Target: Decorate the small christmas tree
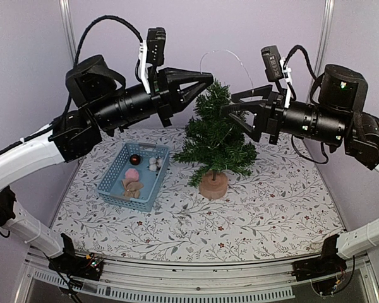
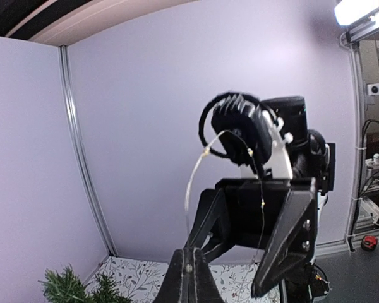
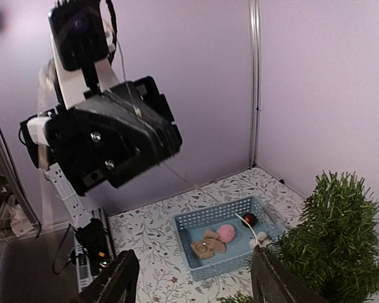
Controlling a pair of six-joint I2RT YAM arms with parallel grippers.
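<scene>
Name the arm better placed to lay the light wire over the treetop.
Left, probably. The left claw is shut on the light wire right beside the top of the small christmas tree; the right claw is open, holding nothing, lower by the branches.

Only the top sprigs of the small christmas tree (image 2: 69, 287) show in the left wrist view. The bottom edge cuts off the rest, and the left gripper (image 2: 189, 270) with it. In the right wrist view the trunk and base fall outside the frame, and branches cover a corner of the blue basket (image 3: 218, 265). From above, the right gripper (image 1: 230, 103) has its tips among the needles, the basket's ornaments (image 1: 134, 180) are too small to name, and the thin wire (image 1: 221, 50) has ends that cannot be traced.
</scene>
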